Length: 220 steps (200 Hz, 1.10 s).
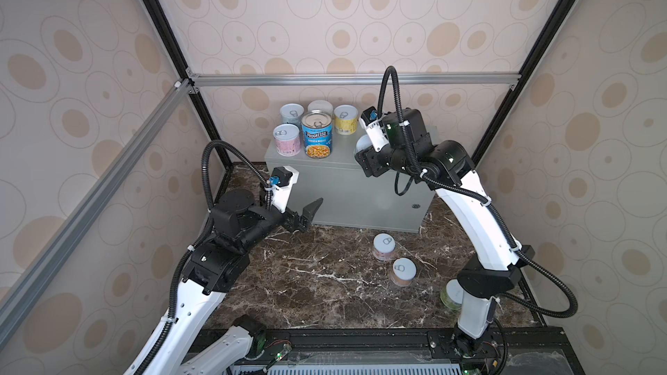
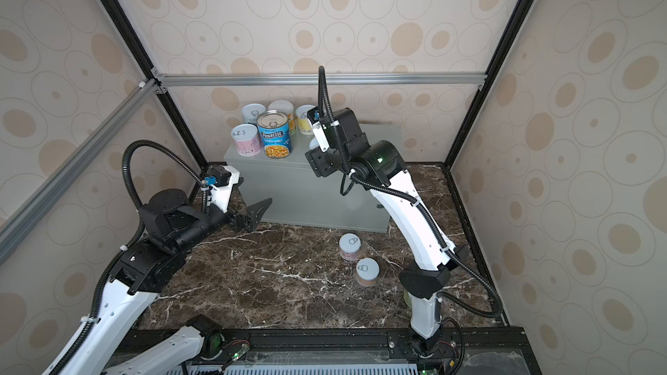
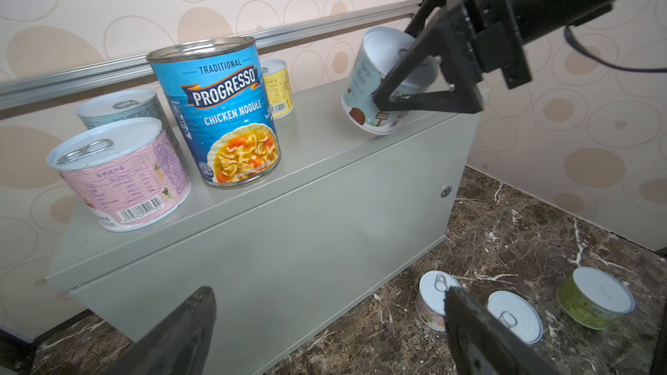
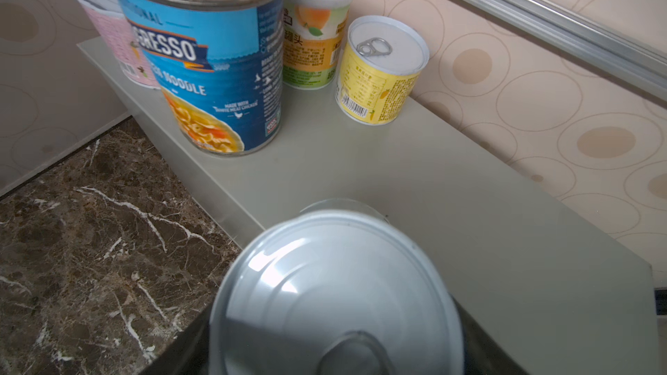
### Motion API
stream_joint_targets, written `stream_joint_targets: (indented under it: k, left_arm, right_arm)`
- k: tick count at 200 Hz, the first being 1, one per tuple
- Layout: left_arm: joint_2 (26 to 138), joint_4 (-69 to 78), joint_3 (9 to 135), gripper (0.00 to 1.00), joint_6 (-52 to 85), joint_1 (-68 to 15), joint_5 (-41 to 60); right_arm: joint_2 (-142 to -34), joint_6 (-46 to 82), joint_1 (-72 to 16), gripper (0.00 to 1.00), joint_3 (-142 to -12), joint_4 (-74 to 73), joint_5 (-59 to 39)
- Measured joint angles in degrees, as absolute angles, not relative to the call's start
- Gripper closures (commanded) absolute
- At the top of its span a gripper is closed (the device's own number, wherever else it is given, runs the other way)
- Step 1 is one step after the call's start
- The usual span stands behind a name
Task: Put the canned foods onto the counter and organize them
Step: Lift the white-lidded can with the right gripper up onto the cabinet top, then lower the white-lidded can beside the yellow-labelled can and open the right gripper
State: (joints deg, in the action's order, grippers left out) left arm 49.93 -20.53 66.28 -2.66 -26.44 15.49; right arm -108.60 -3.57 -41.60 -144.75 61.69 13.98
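Counter (image 3: pixel 325 146) top, left end: five upright cans packed close, namely the pink can (image 3: pixel 122 174), teal can (image 1: pixel 291 114), Progresso can (image 3: pixel 223 113), peach-label can (image 4: pixel 314 37) and yellow can (image 4: pixel 379 73). The gaps between them are narrow.

Mid-top is bare from the Progresso can to the tilted can (image 3: pixel 364 95), which is clamped in the right end effector (image 3: pixel 393 66) low over the front edge. The right end is bare, under the right arm (image 1: pixel 469 203). The wall (image 1: pixel 361 30) stands directly behind.

Marble surface (image 1: pixel 306 283): centre and left are open. The left end effector (image 1: pixel 312 213), jaws wide, hangs at the counter's left front. To the right stand the pink-sided short can (image 1: pixel 384 246), tan-sided short can (image 1: pixel 404 271) and green can (image 3: pixel 595 297).
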Motion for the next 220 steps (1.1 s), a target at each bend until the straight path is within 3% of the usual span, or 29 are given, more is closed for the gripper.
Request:
stream_joint_targets:
  k: [90,164,220]
  left_arm:
    - [50.5,-19.4,66.3,0.02,-3.0,-26.4,16.7]
    - [50.4,-18.8,66.3,0.02,-3.7,-26.4,16.6]
    - [50.2,-18.6,66.2,0.02,-3.9,-26.4,16.4]
  right_arm:
    - [-114.3,-3.7,-40.1,0.33,-148.4,58.2,9.4]
    - [-117.2,-2.8,-39.3,0.20,-149.9,54.2,7.8]
    - [-118.1,-2.2,-39.1,0.18,-149.9,53.8,7.2]
